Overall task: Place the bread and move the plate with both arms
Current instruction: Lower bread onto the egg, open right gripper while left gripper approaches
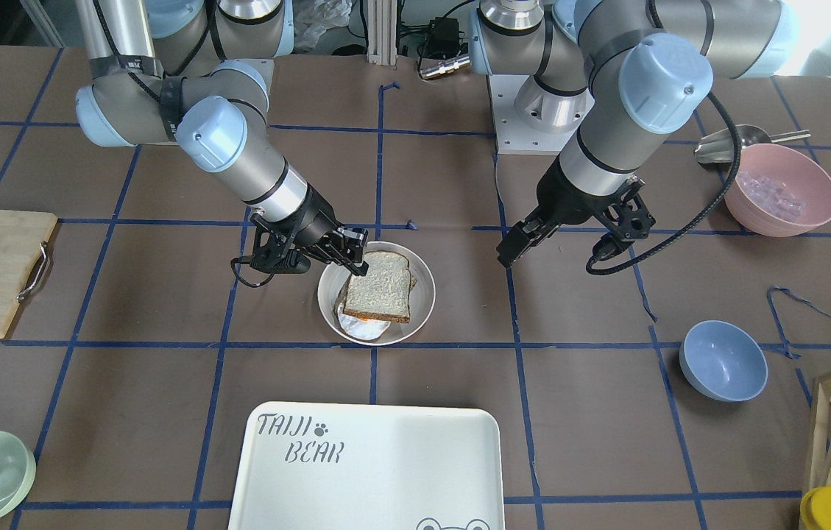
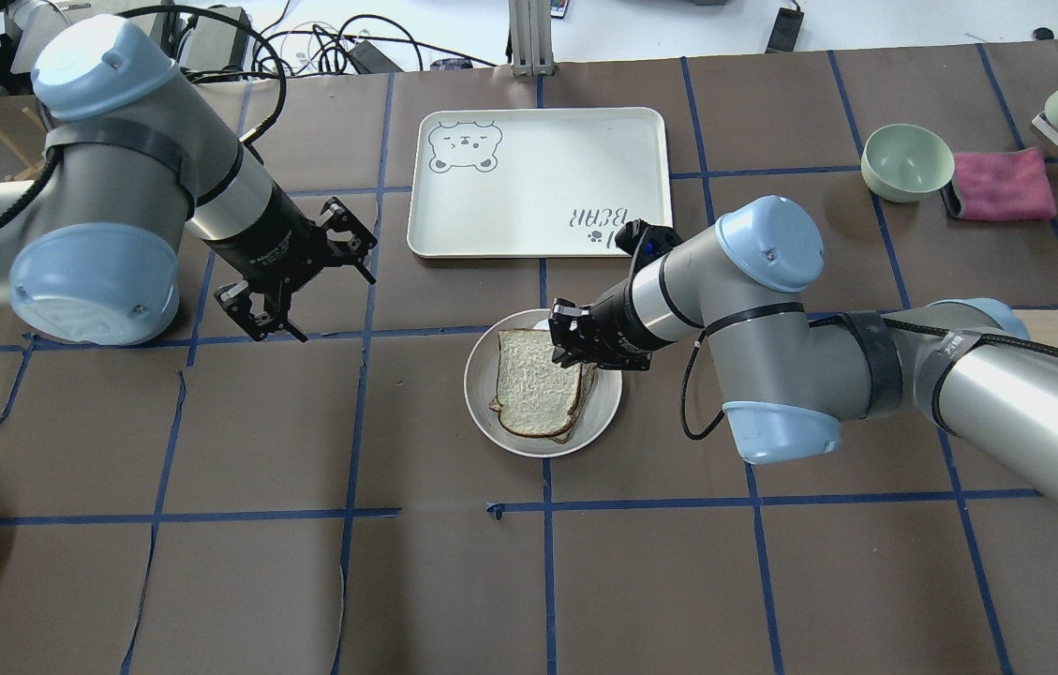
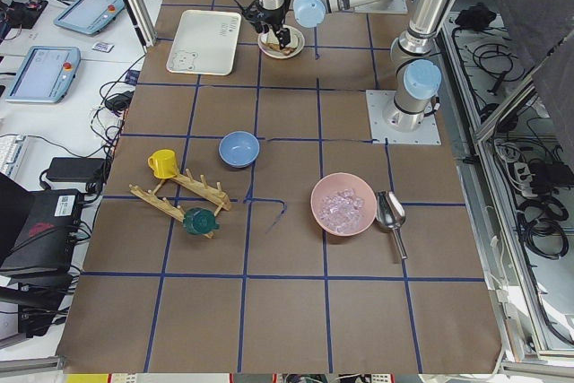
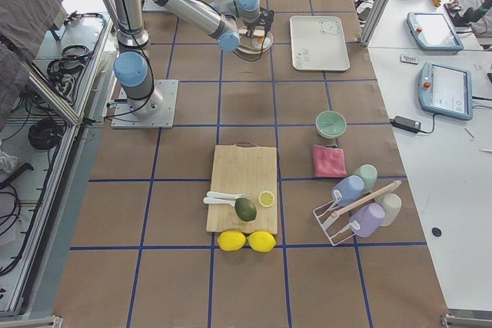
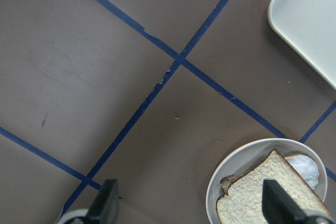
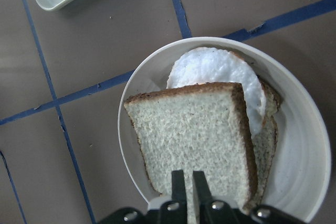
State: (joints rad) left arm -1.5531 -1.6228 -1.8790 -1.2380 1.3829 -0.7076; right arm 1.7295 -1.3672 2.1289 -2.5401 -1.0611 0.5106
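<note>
The bread (image 1: 378, 288) is lying in the plate just below the right gripper (image 1: 358, 265), at centre frame in the front-facing view. In the right wrist view the fingers (image 6: 178, 184) are being held almost together above the bread. The slice is resting on the fried egg (image 6: 210, 69) and the lower slice (image 6: 270, 135), inside the plate (image 1: 426, 283), presumably so the sandwich is closed before anything is carried. Whether the bread's full face is resting on the egg cannot be told; the near edge looks slightly raised.

The left gripper (image 2: 334, 305) is being kept spread wide and empty, in the left half of the overhead view, well apart from the plate. It is probably being parked there so the right arm has room, while being near enough to take the plate's rim afterwards. In the left wrist view the plate is being seen only at the lower right corner.

The placing step is judged nearly done; the right gripper is being opened, and the plate move is not yet begun. The tray (image 2: 538, 178), just beyond the plate at upper centre, is a likely destination.
</note>
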